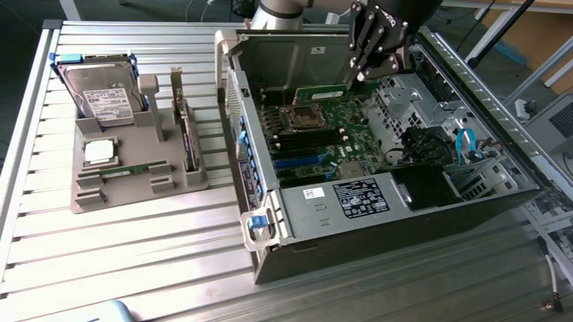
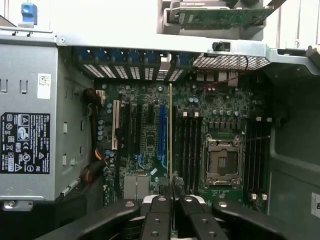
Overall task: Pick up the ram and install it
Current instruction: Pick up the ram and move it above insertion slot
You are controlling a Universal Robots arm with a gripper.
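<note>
Since the wrist camera looks straight along the board, I get the ram (image 2: pixel 170 130) there only as a thin yellowish-green edge, its chips hidden from me. Starting at the exterior view's left, the grey tray (image 1: pixel 134 194) on the table (image 1: pixel 134 268) holds a hard drive (image 1: pixel 100 94) and a second green stick (image 1: pixel 125 170) lying flat, too small to read. Right of it stands the open computer case (image 1: pixel 286 57). Inside, the ram (image 1: pixel 321 89) shows as a long, narrow green strip, held level above the motherboard (image 1: pixel 336 131), just over the processor socket (image 1: pixel 302 115). Whether it touches anything below I cannot tell. Its right end disappears into the gripper (image 1: pixel 356 75), which is clamped on it. The arm (image 1: pixel 278 10) reaches down into the case from above, its upper part cut off by the frame. On the wrist camera the gripper (image 2: pixel 172 195) is pinched tight on the stick's near end.
</note>
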